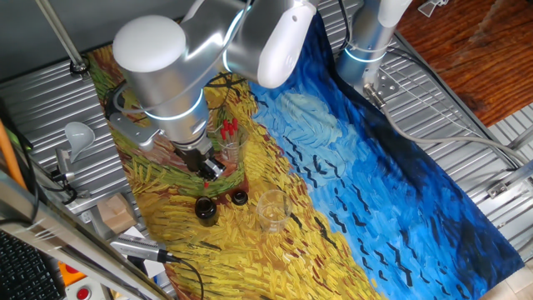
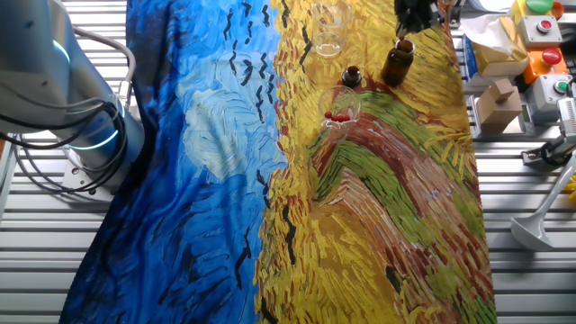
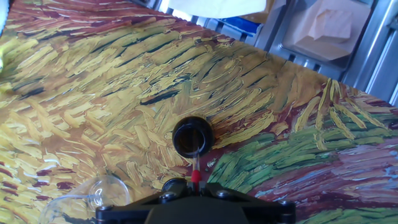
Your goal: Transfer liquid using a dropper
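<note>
My gripper [image 3: 196, 184] is shut on the red bulb of a dropper [image 3: 196, 176]. Its thin clear tube points down at the open mouth of a small brown bottle [image 3: 191, 137], directly below. The bottle also shows in one fixed view [image 1: 206, 210] and in the other fixed view [image 2: 399, 61], with its black cap [image 1: 239, 197] beside it. The gripper [image 1: 210, 169] hangs just above the bottle. A glass [image 1: 230, 143] holding more red droppers stands behind it. An empty clear glass [image 1: 271, 209] stands to the right of the cap.
The painted cloth [image 1: 358, 192] covers the table. A cardboard box [image 2: 497, 103] and a button box [image 2: 544, 49] sit on the metal slats beside the cloth. A white scoop [image 1: 77, 133] lies at the left. A second arm's base [image 2: 81, 126] stands on the blue side.
</note>
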`<state>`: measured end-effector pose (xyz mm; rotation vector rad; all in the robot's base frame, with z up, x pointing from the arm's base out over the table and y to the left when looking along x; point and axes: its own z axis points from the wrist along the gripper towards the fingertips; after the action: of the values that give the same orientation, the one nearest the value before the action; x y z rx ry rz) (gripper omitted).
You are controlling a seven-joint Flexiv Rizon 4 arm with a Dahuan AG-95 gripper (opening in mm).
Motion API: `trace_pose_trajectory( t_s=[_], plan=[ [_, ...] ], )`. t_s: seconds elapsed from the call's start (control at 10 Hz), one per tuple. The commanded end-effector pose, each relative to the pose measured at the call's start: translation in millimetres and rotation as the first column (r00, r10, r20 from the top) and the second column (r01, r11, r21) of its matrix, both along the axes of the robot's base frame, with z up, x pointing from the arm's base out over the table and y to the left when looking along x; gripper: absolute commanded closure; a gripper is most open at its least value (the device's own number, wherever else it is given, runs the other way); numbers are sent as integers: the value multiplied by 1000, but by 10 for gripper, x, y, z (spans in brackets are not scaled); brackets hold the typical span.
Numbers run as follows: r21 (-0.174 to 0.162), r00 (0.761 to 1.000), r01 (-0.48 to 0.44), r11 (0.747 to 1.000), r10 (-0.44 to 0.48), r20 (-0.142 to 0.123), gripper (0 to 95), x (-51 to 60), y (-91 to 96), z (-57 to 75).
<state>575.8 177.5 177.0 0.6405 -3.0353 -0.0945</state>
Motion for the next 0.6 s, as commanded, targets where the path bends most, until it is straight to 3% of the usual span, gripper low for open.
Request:
trace_pose_trajectory(
  t_s=[0.1,0.6],
  plan=[
    [6,1000,-3,1000,3,3,950,31,-9,-58],
    [8,1000,-4,1000,4,2,950,75,10,-194]
  ],
)
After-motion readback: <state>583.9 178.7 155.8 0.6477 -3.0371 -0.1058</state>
